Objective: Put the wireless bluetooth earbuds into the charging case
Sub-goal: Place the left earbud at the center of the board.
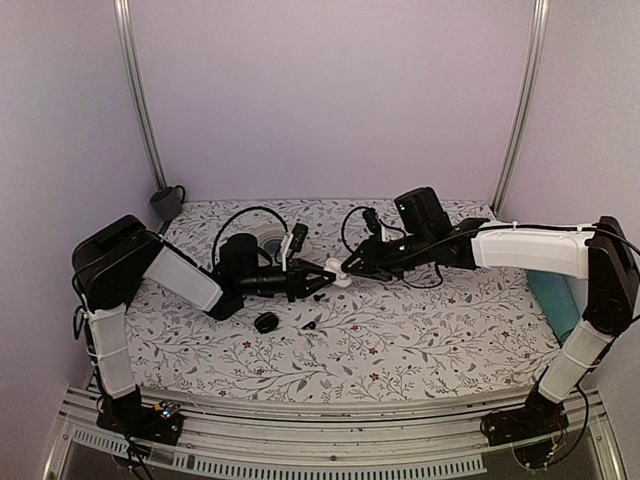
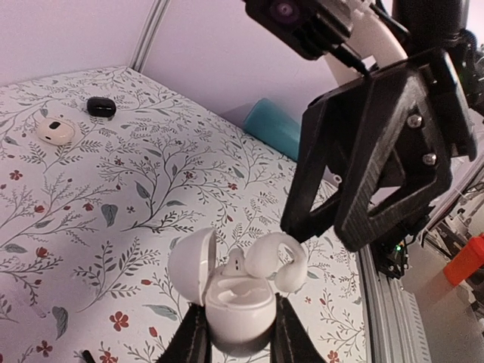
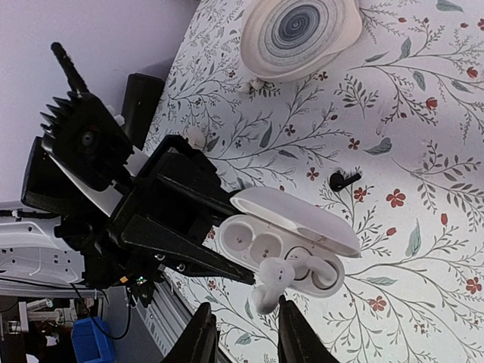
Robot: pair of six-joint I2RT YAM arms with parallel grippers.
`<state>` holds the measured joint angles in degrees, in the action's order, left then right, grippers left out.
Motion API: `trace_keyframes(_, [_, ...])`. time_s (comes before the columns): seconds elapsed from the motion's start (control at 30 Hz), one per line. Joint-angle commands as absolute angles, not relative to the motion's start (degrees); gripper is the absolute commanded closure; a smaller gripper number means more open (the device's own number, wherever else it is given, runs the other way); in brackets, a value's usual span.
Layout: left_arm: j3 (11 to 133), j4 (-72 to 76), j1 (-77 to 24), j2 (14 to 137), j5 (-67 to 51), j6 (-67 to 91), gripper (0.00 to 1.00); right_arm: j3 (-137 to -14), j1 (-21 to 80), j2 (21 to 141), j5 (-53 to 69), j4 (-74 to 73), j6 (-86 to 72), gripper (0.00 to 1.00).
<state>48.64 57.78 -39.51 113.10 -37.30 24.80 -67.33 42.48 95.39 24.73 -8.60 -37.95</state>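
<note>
The white charging case (image 2: 240, 302) is gripped between my left gripper's (image 2: 240, 321) shut fingers, lid (image 2: 189, 265) open, above the table. One white earbud (image 3: 314, 266) lies seated in the case (image 3: 249, 234). The other earbud (image 3: 270, 283) is tilted over the case rim beside two empty wells, touching one finger (image 3: 295, 329) of my right gripper (image 3: 248, 321). That gripper's jaws stand apart and do not clamp the earbud. In the left wrist view this earbud (image 2: 280, 261) sits just under the right gripper's tips (image 2: 321, 231). From above, both grippers (image 1: 318, 278) (image 1: 350, 268) meet at the case (image 1: 338, 280).
A round white dish (image 3: 299, 30) lies beyond the case. A small black bit (image 3: 344, 180) and a black oval object (image 1: 265, 322) lie on the floral cloth. A grey cup (image 1: 167, 203) stands back left, a teal object (image 1: 555, 300) at the right edge.
</note>
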Motion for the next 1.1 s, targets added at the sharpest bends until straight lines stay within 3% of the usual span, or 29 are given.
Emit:
trace_keyframes(0.0, [48.74, 57.99, -39.79, 110.78, -37.0, 23.35, 1.0, -68.81, 42.73, 96.51, 23.1, -11.3, -38.93, 0.71])
trace_keyframes(0.6, [48.59, 55.76, -40.72, 109.71, -36.83, 20.52, 1.0, -70.86, 43.49, 97.87, 23.07, -10.13, -39.72, 0.73])
trace_keyframes(0.8, [48.25, 56.15, -40.77, 109.43, -36.65, 20.2, 1.0, -70.31, 43.55, 97.74, 23.47, -10.42, -39.68, 0.9])
trace_keyframes(1.07, [48.05, 57.59, -40.86, 109.01, -37.14, 17.75, 1.0, -69.87, 43.56, 96.78, 22.25, -11.72, -37.81, 0.96])
